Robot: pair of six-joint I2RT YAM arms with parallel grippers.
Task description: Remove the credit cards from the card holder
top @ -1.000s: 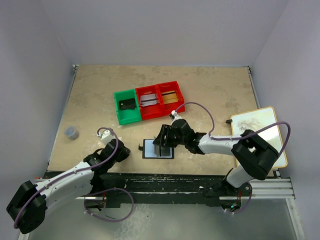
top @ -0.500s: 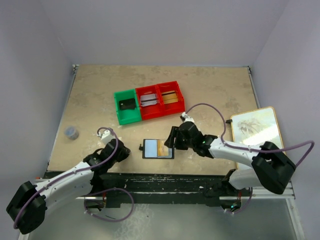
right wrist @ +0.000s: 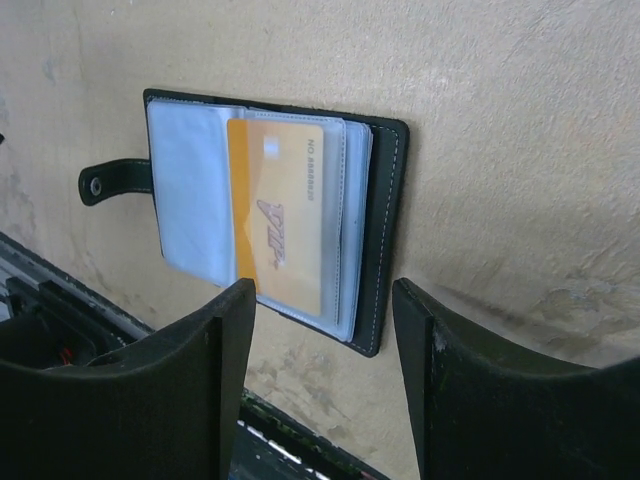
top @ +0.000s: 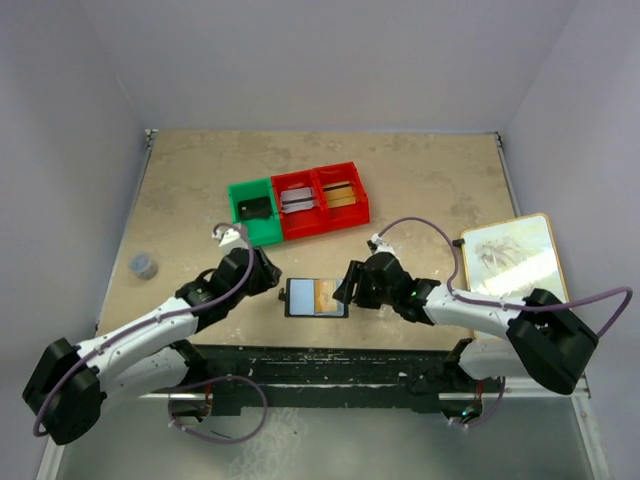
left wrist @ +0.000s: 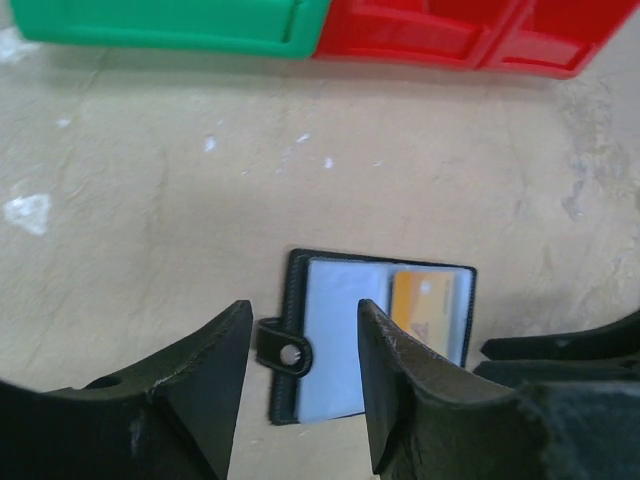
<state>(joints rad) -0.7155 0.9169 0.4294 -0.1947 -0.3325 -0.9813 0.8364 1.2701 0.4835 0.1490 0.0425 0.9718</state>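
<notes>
Plain pale lilac walls (top: 330,60) close in behind and on both sides of the mottled beige stone-look desk (top: 430,180), evenly and softly lit, and a black metal rail (top: 330,357) runs along the desk's near edge.

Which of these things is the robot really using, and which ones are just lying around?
For the job: open black folding card holder; orange plastic card inside it; flat cards in the green plastic bin and red plastic bins.
Just lying about: small grey round cap; wood-framed pale board.
</notes>
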